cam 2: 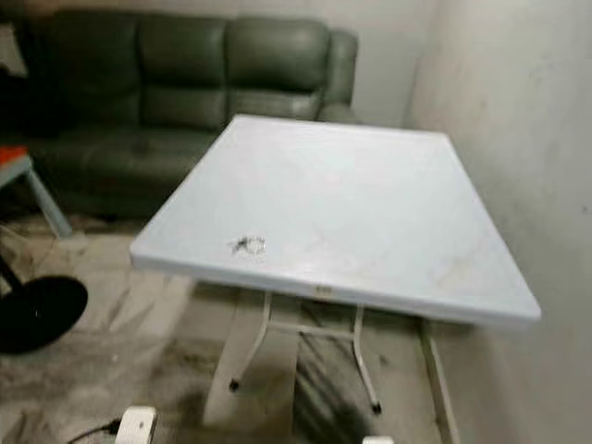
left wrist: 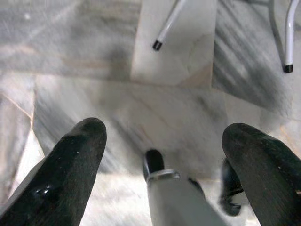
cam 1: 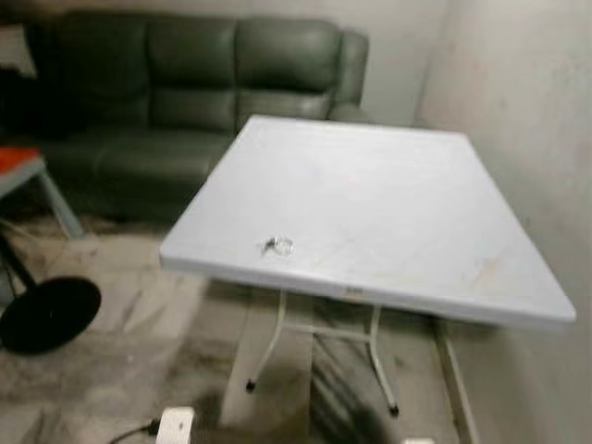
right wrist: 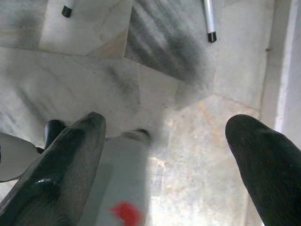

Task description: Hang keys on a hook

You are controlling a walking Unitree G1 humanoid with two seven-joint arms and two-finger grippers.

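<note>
I'm looking at a white square folding table [cam 1: 388, 203] filling the centre and right of the frame, on thin white metal legs [cam 1: 268, 347] with dark feet. Behind it, across the upper left, a dark green leather sofa [cam 1: 194, 102] sits against a pale wall. A rough, stained plaster wall [cam 1: 527, 102] runs down the right side. The floor [cam 1: 120, 388] is grey-veined marble tile. At lower left I see a round black base [cam 1: 46, 314], and above it an orange-topped table corner [cam 1: 18, 162].
</note>
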